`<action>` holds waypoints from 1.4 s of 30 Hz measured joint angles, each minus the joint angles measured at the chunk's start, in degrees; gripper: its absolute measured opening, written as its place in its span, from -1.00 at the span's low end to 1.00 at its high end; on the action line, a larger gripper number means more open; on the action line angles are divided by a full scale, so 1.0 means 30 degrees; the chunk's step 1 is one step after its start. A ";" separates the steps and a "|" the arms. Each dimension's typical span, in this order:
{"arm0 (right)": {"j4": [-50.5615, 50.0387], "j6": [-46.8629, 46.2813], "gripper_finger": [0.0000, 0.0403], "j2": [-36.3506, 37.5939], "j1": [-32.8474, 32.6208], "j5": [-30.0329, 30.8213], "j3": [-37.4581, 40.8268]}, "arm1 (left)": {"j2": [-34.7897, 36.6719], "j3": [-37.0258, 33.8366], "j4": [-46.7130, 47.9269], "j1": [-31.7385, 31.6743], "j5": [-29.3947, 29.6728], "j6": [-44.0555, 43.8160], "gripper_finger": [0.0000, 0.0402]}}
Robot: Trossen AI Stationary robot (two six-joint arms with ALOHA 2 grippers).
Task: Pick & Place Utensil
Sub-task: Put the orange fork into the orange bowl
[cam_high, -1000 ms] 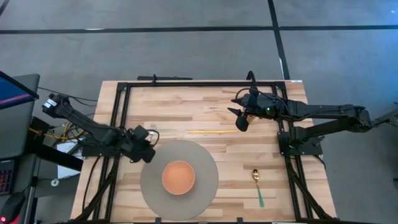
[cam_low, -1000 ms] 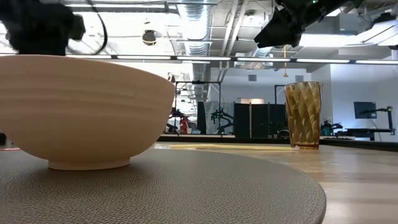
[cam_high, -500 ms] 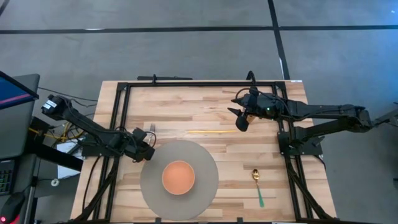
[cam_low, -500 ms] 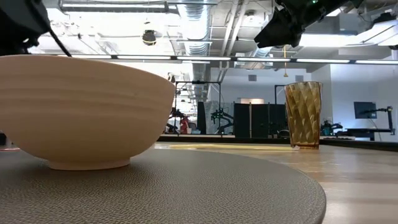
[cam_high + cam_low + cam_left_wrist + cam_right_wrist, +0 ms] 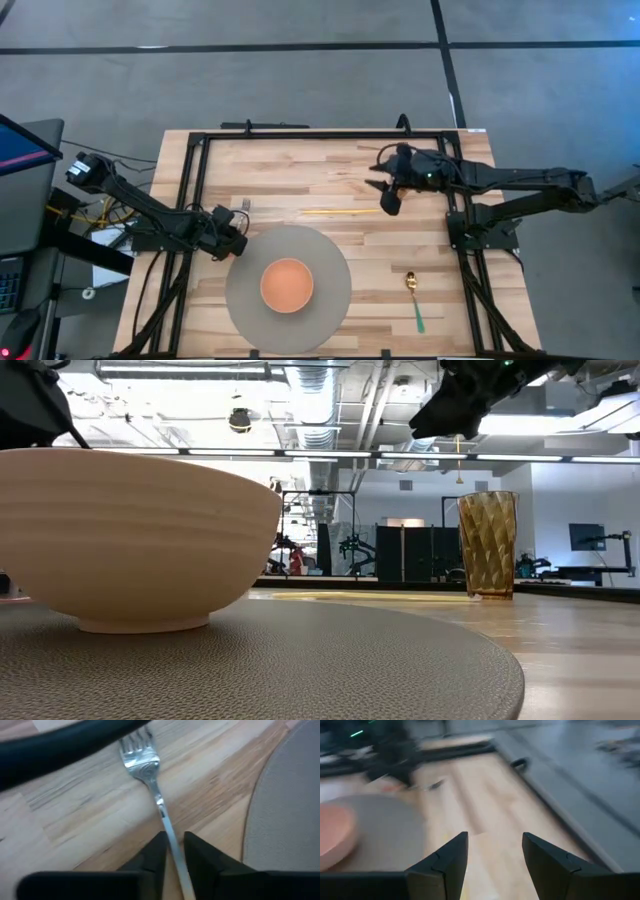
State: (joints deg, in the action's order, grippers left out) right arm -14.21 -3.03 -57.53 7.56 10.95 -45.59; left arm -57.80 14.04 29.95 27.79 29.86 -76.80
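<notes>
Left hand (image 5: 174, 857) pinching fork (image 5: 150, 785) handle; tines point away from hand. Right hand (image 5: 492, 852) spread.

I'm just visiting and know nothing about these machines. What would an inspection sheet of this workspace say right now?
Surface: wooden table inside a black frame.
Job's things: fork flat on the wood beside the grey round mat; spoon with green handle; bowl on the mat.
Clutter: amber glass; thin yellow stick.
Grippers: left gripper closed around the fork's handle; right gripper open, raised.
Cables: bundle at the table's left edge.
Surroundings: monitor, grey floor.
</notes>
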 joint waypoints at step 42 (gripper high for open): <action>-0.0091 0.0051 -0.12 -0.0929 0.0261 -0.2649 0.0004 | -0.9031 1.6010 0.4299 -0.1344 -1.4829 0.6408 -0.93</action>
State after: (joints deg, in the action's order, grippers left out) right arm -14.48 -2.87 -60.31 8.34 3.01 -45.58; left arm -84.89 62.07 42.85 23.75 -14.63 -57.58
